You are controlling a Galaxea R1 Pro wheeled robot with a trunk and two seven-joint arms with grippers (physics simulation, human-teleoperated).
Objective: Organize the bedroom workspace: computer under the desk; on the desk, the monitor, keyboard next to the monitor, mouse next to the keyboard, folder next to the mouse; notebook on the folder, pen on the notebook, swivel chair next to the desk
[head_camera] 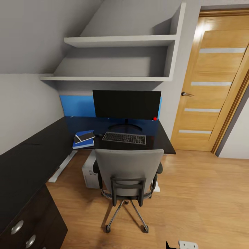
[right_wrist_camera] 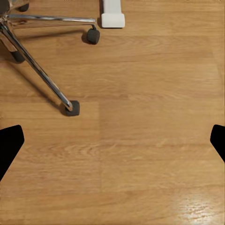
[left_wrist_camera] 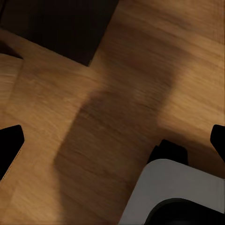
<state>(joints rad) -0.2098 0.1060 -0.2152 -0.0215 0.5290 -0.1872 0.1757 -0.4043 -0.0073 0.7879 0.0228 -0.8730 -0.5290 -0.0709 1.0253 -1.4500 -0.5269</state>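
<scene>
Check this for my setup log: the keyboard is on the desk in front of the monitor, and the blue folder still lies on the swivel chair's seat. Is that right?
One detail is wrong. The head view shows the blue folder on the desk, left of the keyboard, with the notebook on top, not on the swivel chair. The keyboard does lie in front of the monitor.

No text, label, brand, number or sign can be read anywhere; the keyboard (head_camera: 124, 138) keys are too small to make out.

Wood floor (left_wrist_camera: 140, 70), dark desk corner (left_wrist_camera: 61, 23)
</scene>
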